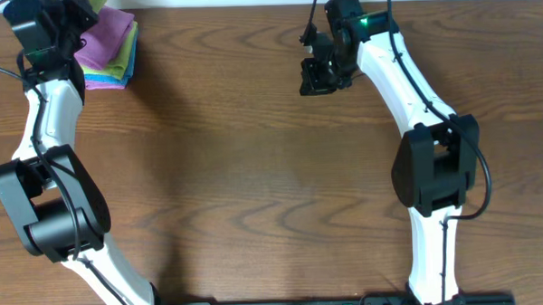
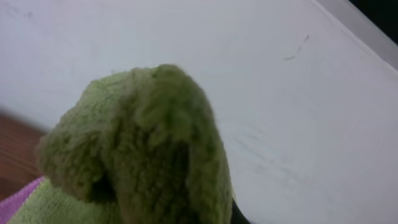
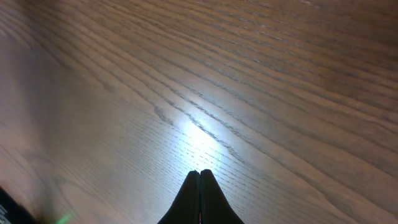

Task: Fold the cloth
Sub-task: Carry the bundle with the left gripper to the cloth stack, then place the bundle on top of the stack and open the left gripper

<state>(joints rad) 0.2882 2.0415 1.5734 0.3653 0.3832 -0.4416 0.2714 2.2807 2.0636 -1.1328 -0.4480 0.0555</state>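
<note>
A stack of folded cloths (image 1: 114,51), pink on top of green, yellow and blue layers, sits at the far left corner of the brown wood-grain counter (image 1: 245,181). The left claw (image 1: 77,16) hangs over the stack's left edge. In its wrist view a fuzzy green terry cloth (image 2: 143,143) bunches up against the lens and hides the fingers, but that claw is clenched. Well apart to the right, the right claw (image 3: 199,186) is clenched, fingertips pressed together on nothing, above bare wood.
</note>
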